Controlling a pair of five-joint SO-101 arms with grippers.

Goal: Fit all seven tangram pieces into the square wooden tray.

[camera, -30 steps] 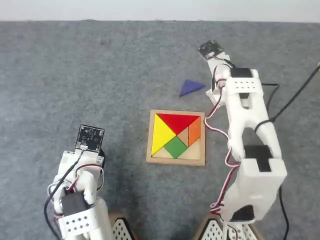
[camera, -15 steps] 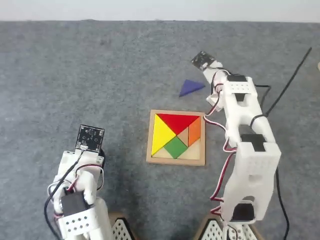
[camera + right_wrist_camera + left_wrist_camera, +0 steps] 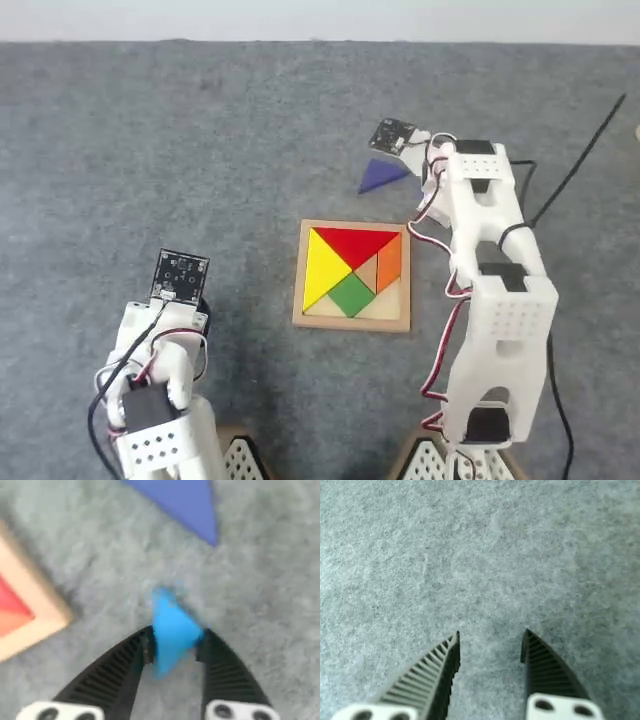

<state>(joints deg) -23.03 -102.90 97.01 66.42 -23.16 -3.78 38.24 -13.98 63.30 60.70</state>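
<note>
Item in hand: we log the right gripper (image 3: 175,636) closed narrow on a light blue piece (image 3: 172,622), pinched on edge between the jaws. It is at or just above the grey mat (image 3: 200,150); we cannot tell which. It sits just beside the dark blue triangle (image 3: 381,176), which lies loose on the mat beyond the far right corner of the square wooden tray (image 3: 352,325). Tray contents: red triangle (image 3: 355,243) along the far side, yellow triangle (image 3: 322,270) on the left, green square (image 3: 350,294), orange piece (image 3: 389,262). Bare wood shows along the near edge and toward the near right corner. Left gripper (image 3: 490,645): jaws apart, empty, over bare mat, well apart from the tray. Step, as we judge it: carry the light blue piece to a free recess. Handling notes: we would lift clear before travelling, so the piece neither drags the mat nor nudges the dark blue triangle. We would cross the rim with room to spare and turn the wrist until its edges run parallel with the seated neighbours. We would then lower it flat and release only once it rests on wood. Its outline is too blurred for us to say which gap suits it. Risk: a thin piece held on edge may pivot in the jaws or lift the orange piece on entry.
</note>
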